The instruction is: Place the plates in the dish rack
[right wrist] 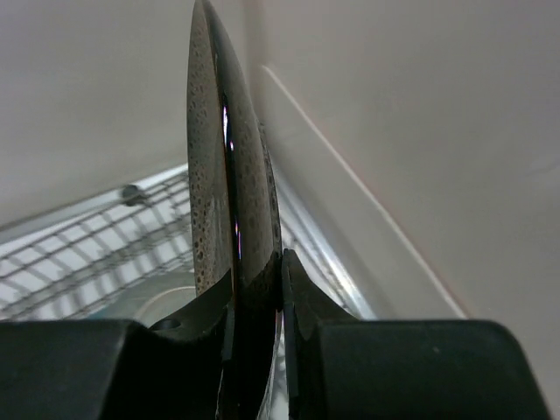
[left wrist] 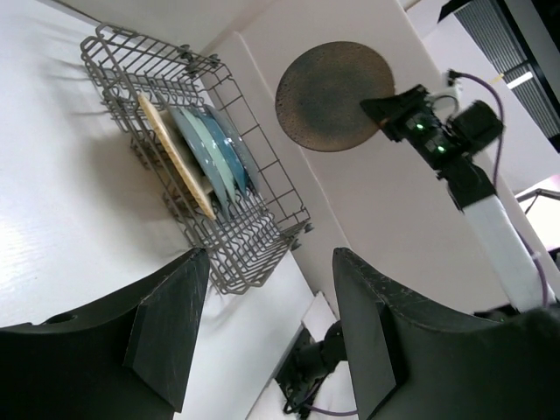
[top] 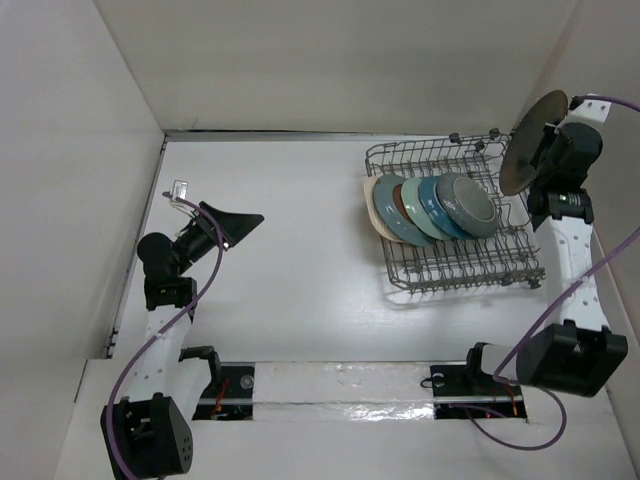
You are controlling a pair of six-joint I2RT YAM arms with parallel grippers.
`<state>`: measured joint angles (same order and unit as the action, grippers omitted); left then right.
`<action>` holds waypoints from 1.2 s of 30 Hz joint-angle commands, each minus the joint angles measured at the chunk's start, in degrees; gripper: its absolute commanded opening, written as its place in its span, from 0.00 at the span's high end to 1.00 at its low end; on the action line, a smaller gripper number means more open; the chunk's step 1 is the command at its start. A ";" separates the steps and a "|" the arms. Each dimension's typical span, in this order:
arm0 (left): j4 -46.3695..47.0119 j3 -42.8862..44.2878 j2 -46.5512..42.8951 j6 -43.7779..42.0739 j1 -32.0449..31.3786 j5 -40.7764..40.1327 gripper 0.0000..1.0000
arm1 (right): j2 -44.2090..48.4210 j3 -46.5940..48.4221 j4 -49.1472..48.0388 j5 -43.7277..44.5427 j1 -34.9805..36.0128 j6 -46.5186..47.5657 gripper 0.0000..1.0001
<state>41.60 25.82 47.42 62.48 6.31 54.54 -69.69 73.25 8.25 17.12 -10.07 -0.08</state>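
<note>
One dark plate (top: 530, 145) hangs on edge above the far right corner of the rack (top: 455, 272), its rim clamped between the right fingers (right wrist: 302, 297), upright presumably to drop between the wires. Several plates (top: 440, 205) already stand in a row inside. The right wrist view shows the grip up close; the left wrist view shows the plate's face and the left fingers (left wrist: 171, 324) apart, empty.

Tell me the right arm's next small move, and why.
Probably ease the dark brown plate down toward the free tines beside the grey-blue plate. The right end effector grips it on edge above the dish rack's far right corner.
</note>
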 commanded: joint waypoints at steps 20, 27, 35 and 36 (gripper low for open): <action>16.67 -3.50 2.42 8.36 1.77 4.69 0.47 | -17.58 20.70 5.81 -6.05 -5.05 30.40 1.00; 16.67 -3.50 3.38 8.36 2.31 4.61 0.47 | -20.31 17.64 3.89 -9.38 -7.42 29.17 1.00; 18.16 -3.50 4.44 9.33 2.31 4.87 0.48 | -20.66 13.41 -0.08 -8.60 -9.10 29.78 1.00; 18.16 -3.59 4.52 9.33 2.31 4.87 0.48 | -20.83 13.41 -0.08 -7.90 -9.10 30.04 1.00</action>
<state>55.00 22.50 51.96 71.55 8.38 58.11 -93.38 84.95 20.99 7.68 -18.98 28.51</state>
